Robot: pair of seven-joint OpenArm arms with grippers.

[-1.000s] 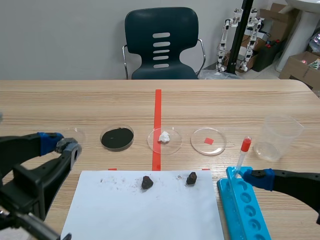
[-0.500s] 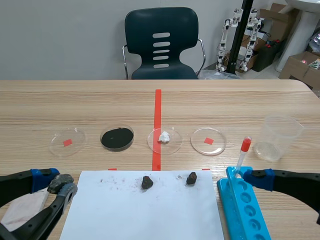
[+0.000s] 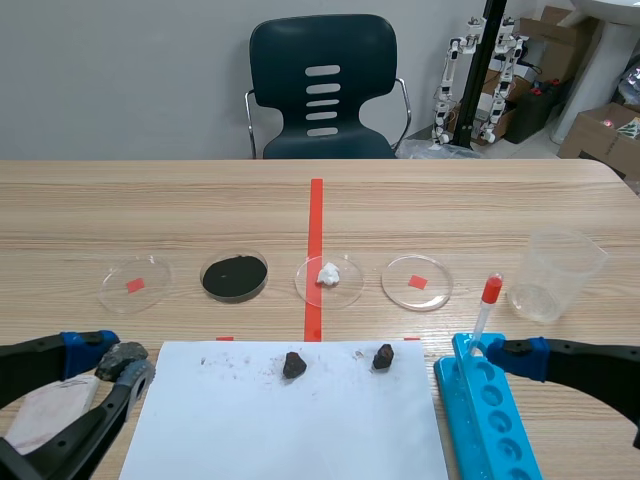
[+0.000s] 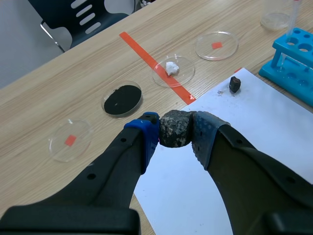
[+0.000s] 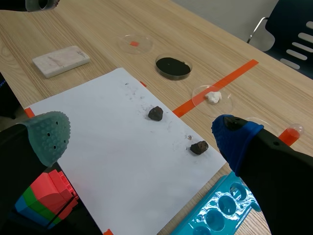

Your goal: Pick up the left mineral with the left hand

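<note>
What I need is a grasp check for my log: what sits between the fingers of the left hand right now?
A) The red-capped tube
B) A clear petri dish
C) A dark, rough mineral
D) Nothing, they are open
C: in the left wrist view the left hand is shut on a dark, rough mineral, which is pressed between its two pads.

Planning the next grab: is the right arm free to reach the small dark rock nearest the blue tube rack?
Probably yes: the right pincer is open, and the small dark rock lies uncovered on the white paper sheet with nothing between them.
</note>
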